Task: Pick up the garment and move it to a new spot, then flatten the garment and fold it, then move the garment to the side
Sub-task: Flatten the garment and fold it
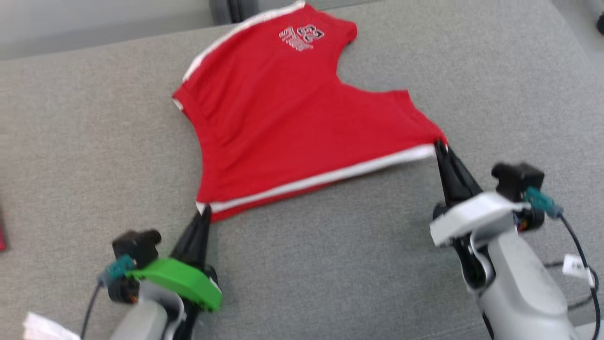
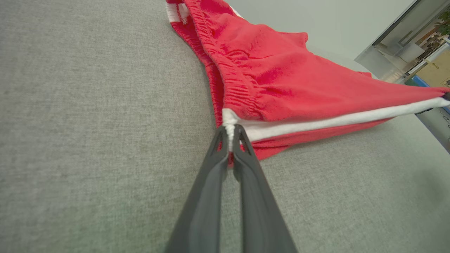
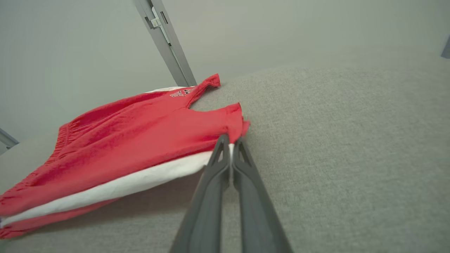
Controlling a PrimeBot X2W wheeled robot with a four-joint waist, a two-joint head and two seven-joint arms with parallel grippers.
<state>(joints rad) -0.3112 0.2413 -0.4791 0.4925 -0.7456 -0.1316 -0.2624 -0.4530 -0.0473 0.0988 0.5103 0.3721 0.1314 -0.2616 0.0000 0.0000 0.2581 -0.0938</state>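
Garment (image 1: 292, 123), red shorts with a white stripe (image 1: 330, 177), lies spread on the grey fabric tabletop (image 1: 94, 141), from the middle of the head view toward 12 o'clock. Its printed logo (image 1: 302, 37) is at the far end, near 12. The striped near edge is stretched taut between the two arms. At 7 o'clock the left fingers (image 1: 196, 236) are pressed together on the waistband corner; the left wrist view shows the white hem pinched between the fingers (image 2: 211, 175). At 3 o'clock the right fingers (image 1: 453, 174) are clamped on the leg-hem corner, the tips closed on the stripe's end (image 3: 211, 182). There the held edge hangs just above the tabletop, with a shadow beneath it.
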